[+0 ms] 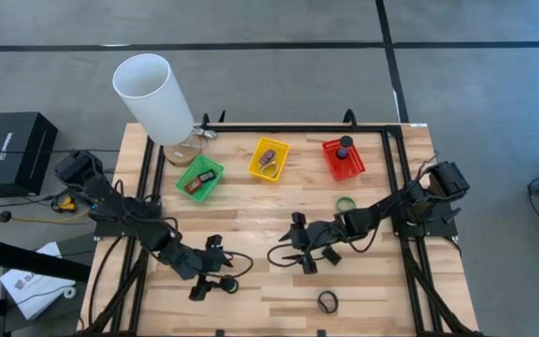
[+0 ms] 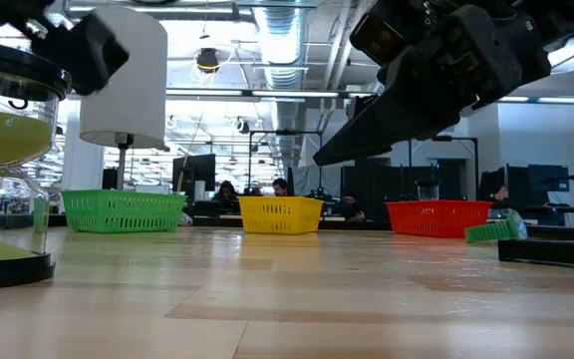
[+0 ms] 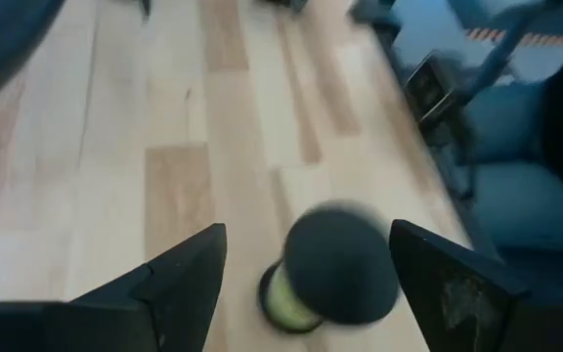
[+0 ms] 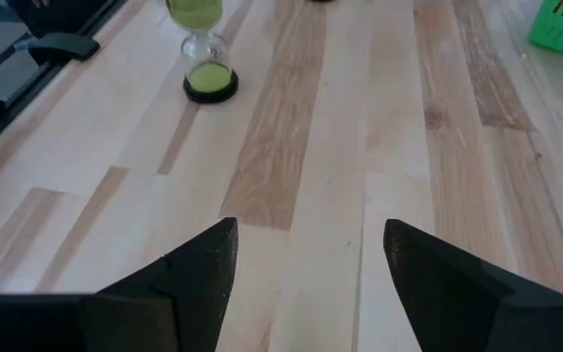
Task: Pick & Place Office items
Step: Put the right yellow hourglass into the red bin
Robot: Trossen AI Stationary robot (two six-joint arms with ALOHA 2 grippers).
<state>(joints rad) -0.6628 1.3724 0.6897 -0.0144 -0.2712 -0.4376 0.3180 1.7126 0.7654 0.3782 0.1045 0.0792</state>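
Wooden table: hourglass sits between left gripper fingers, spread apart; right's open, empty.

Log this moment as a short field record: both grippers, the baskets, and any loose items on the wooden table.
left gripper: open, low over the table's front left, a black-capped sand timer between its fingers, not gripped
right gripper: open, mid-table, holding nothing
green plastic basket: holds small dark and red items
yellow plastic basket: holds a dark item
red plastic basket: holds a dark spool
green ring: loose, near the right arm
black ring: loose, front edge
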